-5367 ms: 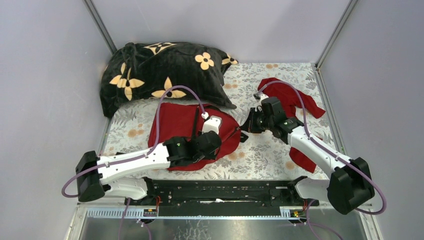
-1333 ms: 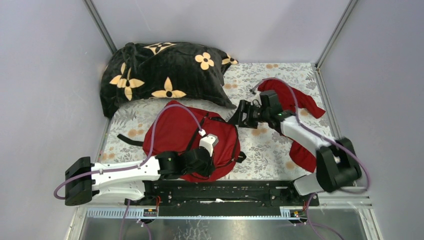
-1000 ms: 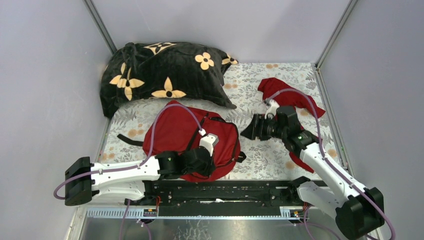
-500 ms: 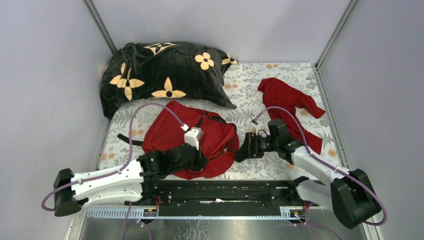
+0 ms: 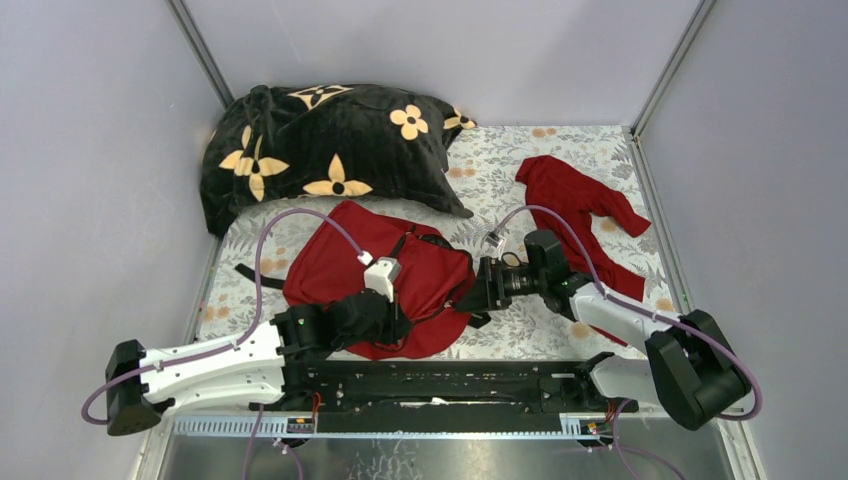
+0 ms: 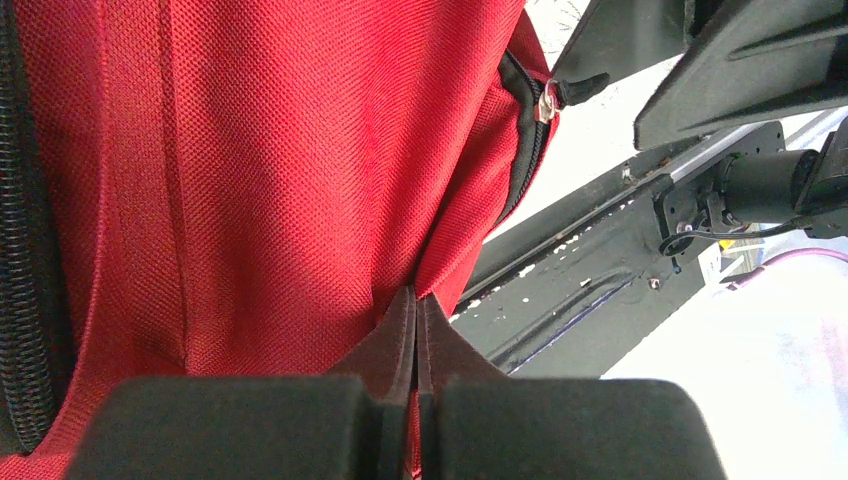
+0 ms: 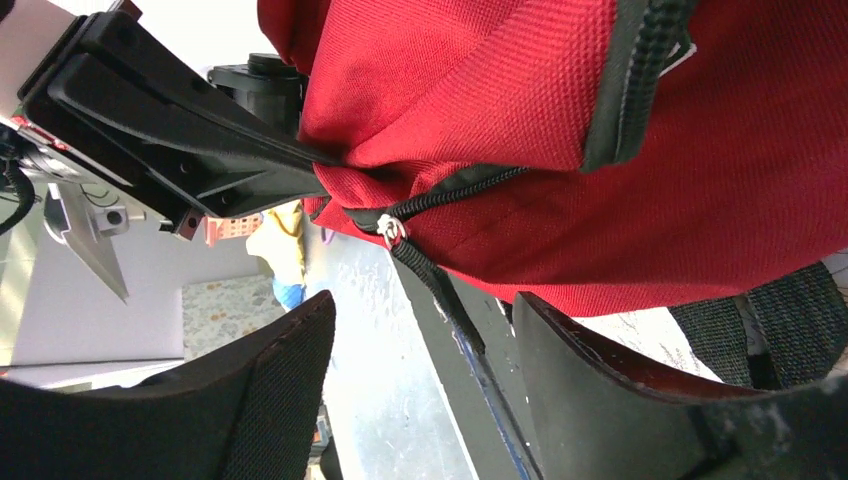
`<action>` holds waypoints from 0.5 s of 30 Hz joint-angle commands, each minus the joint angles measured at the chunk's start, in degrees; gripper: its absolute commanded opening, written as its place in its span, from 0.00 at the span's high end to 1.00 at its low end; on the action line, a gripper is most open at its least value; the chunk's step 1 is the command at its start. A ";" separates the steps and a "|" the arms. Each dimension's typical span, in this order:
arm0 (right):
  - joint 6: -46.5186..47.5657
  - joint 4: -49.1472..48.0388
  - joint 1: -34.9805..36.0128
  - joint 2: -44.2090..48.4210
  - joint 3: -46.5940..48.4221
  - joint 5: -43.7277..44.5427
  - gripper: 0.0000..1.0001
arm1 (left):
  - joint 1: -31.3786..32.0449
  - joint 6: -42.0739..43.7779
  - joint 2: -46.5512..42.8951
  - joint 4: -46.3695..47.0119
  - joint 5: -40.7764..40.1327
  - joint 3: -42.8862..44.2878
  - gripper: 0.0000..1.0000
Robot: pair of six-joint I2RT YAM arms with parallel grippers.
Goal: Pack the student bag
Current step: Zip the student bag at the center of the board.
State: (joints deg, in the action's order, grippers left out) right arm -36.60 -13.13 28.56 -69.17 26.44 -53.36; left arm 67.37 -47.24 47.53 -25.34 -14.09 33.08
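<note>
The student bag (image 5: 345, 260) is a dark-red backpack lying at the table's near middle. My left gripper (image 5: 408, 318) is shut on a fold of its red fabric (image 6: 300, 180) near the front edge; the pinched tips (image 6: 415, 305) show in the left wrist view. My right gripper (image 5: 468, 297) is open at the bag's right edge. In the right wrist view its fingers (image 7: 285, 370) stand on either side of the black zipper-pull strap (image 7: 440, 290), which hangs from the metal zipper pull (image 7: 391, 231); they are not touching it. That same pull (image 6: 545, 100) is seen from the left wrist.
A black blanket with orange flowers (image 5: 320, 140) lies at the back left. At the back right a limp red garment (image 5: 580, 195) sprawls behind the right arm. A black strap (image 5: 255, 280) trails left of the bag. The black rail (image 5: 450, 380) runs along the near edge.
The right arm swung from beside the red garment down and left to the bag's right edge. The left gripper kept hold of the bag and dragged it slightly left.
</note>
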 commanded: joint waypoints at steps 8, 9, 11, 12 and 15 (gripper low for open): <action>-2.32 -4.98 2.10 -4.50 4.18 -0.34 0.39 | -0.47 0.16 0.77 0.61 0.39 -0.97 1.00; -2.18 -4.71 2.06 -4.75 4.32 -0.35 0.44 | -0.49 0.16 0.76 0.83 0.49 -1.14 1.00; -1.85 -4.16 2.11 -5.05 4.37 -0.36 0.56 | -0.49 0.13 0.85 1.10 0.62 -1.26 1.00; -1.24 -3.02 2.07 -4.91 4.47 -0.02 0.65 | -0.49 0.13 0.83 1.11 0.56 -1.22 1.00; 3.00 4.84 2.08 -4.05 6.37 3.61 1.00 | -0.49 0.22 0.73 0.70 0.68 -1.05 1.00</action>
State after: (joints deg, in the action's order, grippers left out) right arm -37.78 -14.87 30.17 -74.00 28.82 -52.90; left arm 67.37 -47.22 48.27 -25.10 -13.61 32.67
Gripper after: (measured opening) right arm 0.182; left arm 0.009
